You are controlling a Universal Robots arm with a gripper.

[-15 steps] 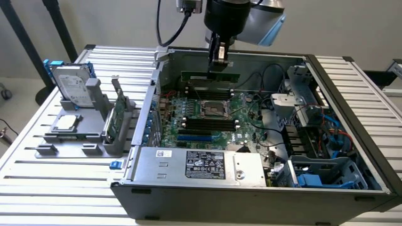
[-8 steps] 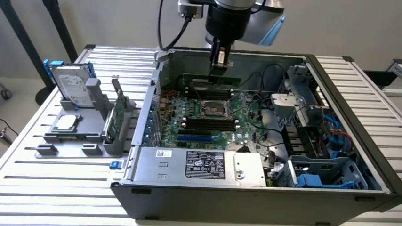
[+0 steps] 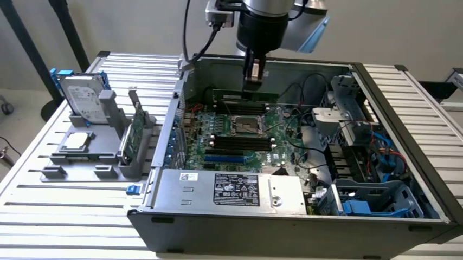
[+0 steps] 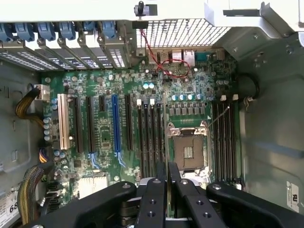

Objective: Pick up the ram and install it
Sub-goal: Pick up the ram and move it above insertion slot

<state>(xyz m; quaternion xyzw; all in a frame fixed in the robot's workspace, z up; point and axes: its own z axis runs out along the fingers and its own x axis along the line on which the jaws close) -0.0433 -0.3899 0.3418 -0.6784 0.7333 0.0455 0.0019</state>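
Observation:
My gripper (image 3: 252, 86) hangs inside the open computer case (image 3: 405, 124), shut on the ram (image 3: 246, 97). The ram is a long thin green stick held level by its top edge. It hovers over the far part of the green motherboard (image 3: 217, 135), just beyond the CPU socket (image 3: 246, 125). In the wrist view the two black fingers (image 4: 156, 199) press together on the ram, seen edge-on as a thin line (image 4: 168, 190). Below them lie the CPU socket (image 4: 188, 152) and black memory slots on either side (image 4: 149, 137) (image 4: 225, 142).
A silver power supply (image 3: 231, 189) fills the case's near side, with a drive cage and blue clips (image 3: 376, 200) at the exterior view's right. Cables (image 3: 311, 103) cross near the socket. Outside, a grey rack (image 3: 94, 162) holds a hard drive (image 3: 83, 100) and a bracketed green card (image 3: 134, 135).

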